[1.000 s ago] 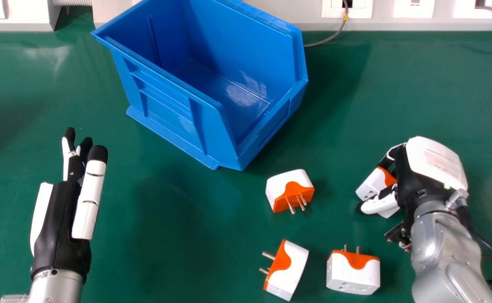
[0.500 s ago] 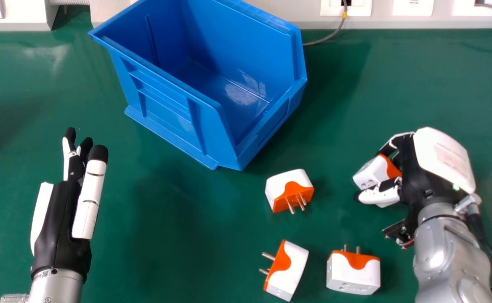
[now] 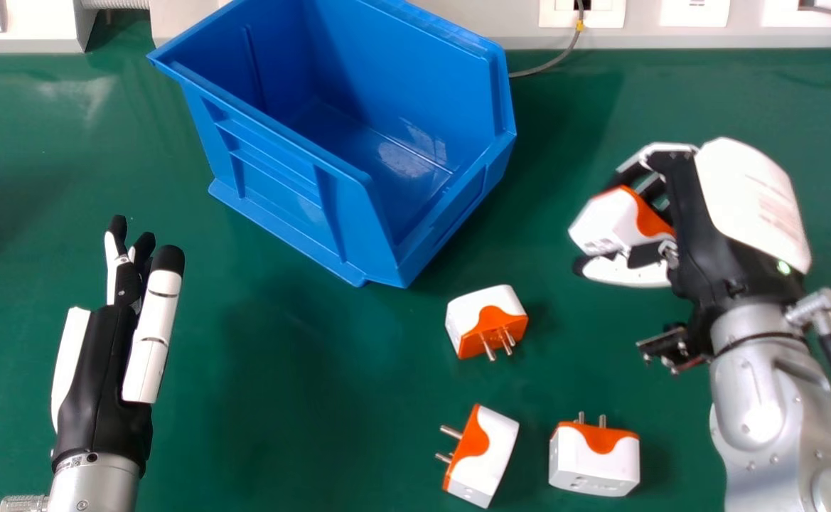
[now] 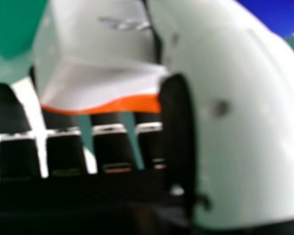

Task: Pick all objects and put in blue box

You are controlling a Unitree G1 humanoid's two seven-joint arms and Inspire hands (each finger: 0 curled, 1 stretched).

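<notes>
A green worktop (image 3: pixel 280 398) with a smooth, slightly glossy surface spreads across the head view. Along the worktop's far edge runs an off-white panel (image 3: pixel 650 38), broken by a gap toward its left end. White socket plates (image 3: pixel 695 13) sit on the panel beyond the worktop's far right part, and a grey cable (image 3: pixel 549 65) with a yellow tag (image 3: pixel 579 25) curves down from one onto the worktop. Above the gap, beyond the worktop's far left, is a pale ribbed tube (image 3: pixel 115 4). Light leaves a whitish glare (image 3: pixel 88 96) on the worktop's far left, with soft, dark shadows elsewhere across it.
</notes>
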